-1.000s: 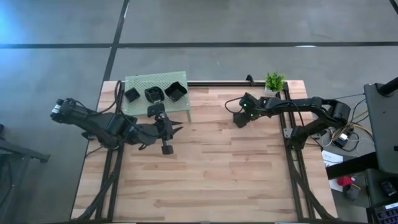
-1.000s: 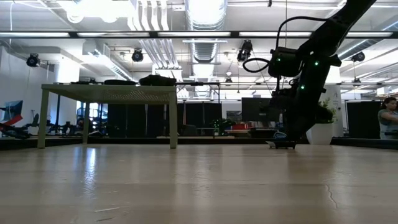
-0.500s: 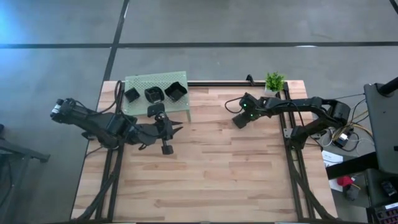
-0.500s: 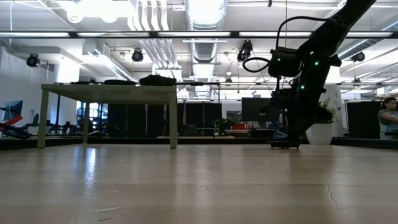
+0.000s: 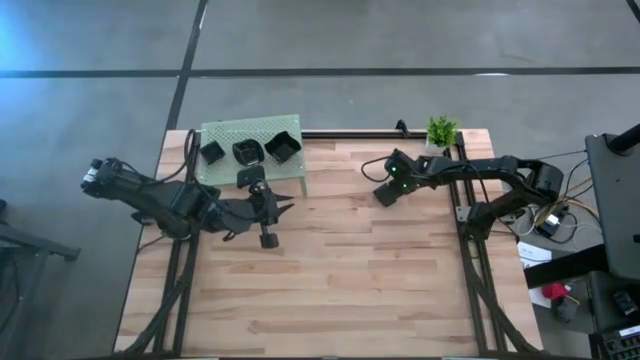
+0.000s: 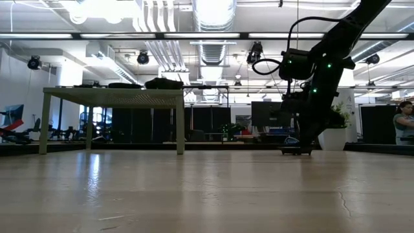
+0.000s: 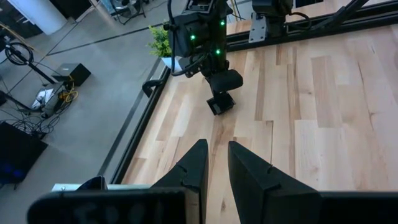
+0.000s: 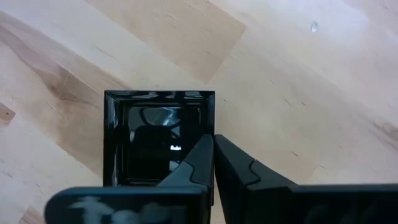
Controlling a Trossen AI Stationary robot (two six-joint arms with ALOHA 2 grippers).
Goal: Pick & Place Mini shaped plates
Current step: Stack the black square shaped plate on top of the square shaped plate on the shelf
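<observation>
A small square black dish (image 8: pixel 155 140) sits on the wooden table right of centre (image 5: pixel 380 196); the left wrist view shows it too (image 7: pixel 221 104). My right gripper (image 8: pixel 213 142) stands over it, pointing down, and is shut on it (image 6: pixel 295 146). Three more black dishes (image 5: pixel 245 151) rest on top of the green perforated platform (image 5: pixel 215 131) at the table's far left. My left gripper (image 5: pixel 288 208) hovers just in front of the platform, pointing toward the right arm, its fingers a narrow gap apart (image 7: pixel 216 144) and holding nothing. My right gripper pinches one side wall of the square dish (image 8: pixel 213 124), one finger (image 8: pixel 198 163) inside the hollow and the other (image 8: pixel 236 167) outside it. The fingers come from above, pointing down. The dish lies level with its bottom on the table (image 6: pixel 294 152).
A small potted green plant (image 5: pixel 441 130) stands at the far edge, just behind the right arm. The platform stands on legs (image 6: pixel 113 97). Bare wood fills the middle and near half of the table (image 5: pixel 340 280). A person (image 6: pixel 406 120) is in the room beyond.
</observation>
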